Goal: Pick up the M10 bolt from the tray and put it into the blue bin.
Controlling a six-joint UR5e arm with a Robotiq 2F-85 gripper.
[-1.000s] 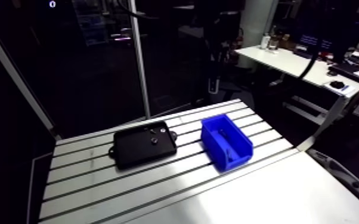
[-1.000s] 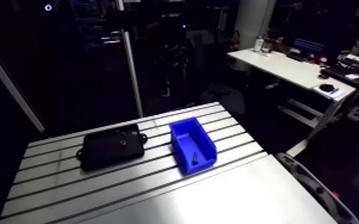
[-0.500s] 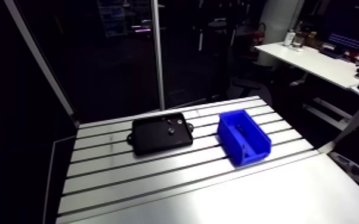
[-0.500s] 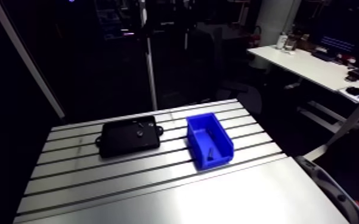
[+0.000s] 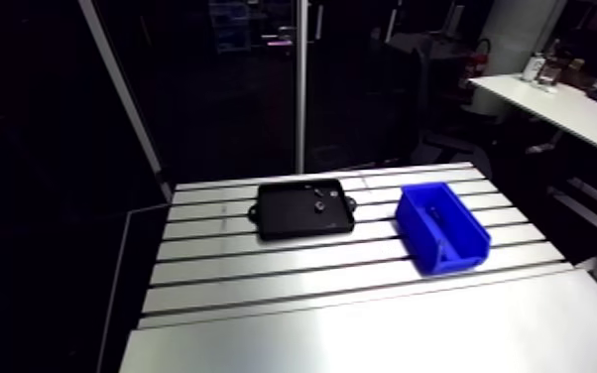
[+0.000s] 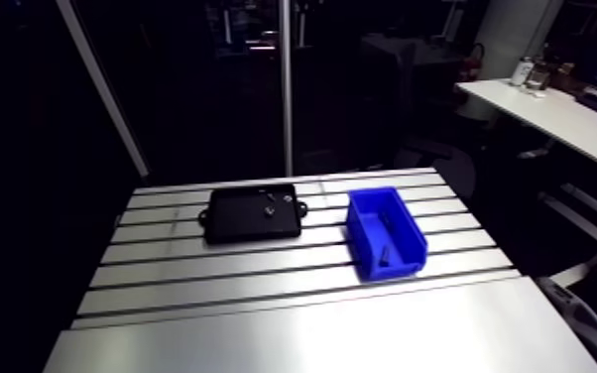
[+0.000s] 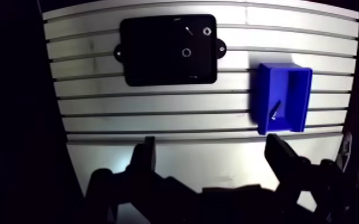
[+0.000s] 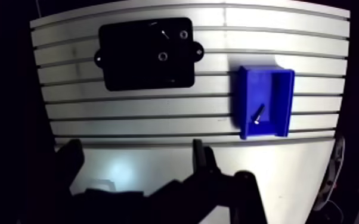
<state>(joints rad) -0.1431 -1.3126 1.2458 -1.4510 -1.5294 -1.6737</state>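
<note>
In the wrist view my gripper [image 7: 212, 143] is open and holds nothing, high above the near side of the slotted table [image 7: 158, 104]. Ahead of the fingers, to one side, stands the blue bin [image 7: 289, 89], and a dark bolt [image 7: 275, 110] lies on its floor. The bin [image 6: 386, 233] also shows in the arm view with the bolt [image 6: 385, 254] inside. Farther ahead lies the black tray [image 7: 152, 53], holding two small ring-shaped parts [image 7: 186, 52] and a thin screw [image 7: 189, 28]. The gripper does not show in the arm view.
The black tray [image 6: 253, 213] sits left of the bin, towards the table's far edge. A smooth metal plate [image 6: 312, 337] covers the table's near part. An upright aluminium post [image 6: 285, 89] stands behind the table.
The arm view has swung round, so tray and bin sit farther right in the picture. On the table they have not moved, and the bolt lies in the bin throughout.
</note>
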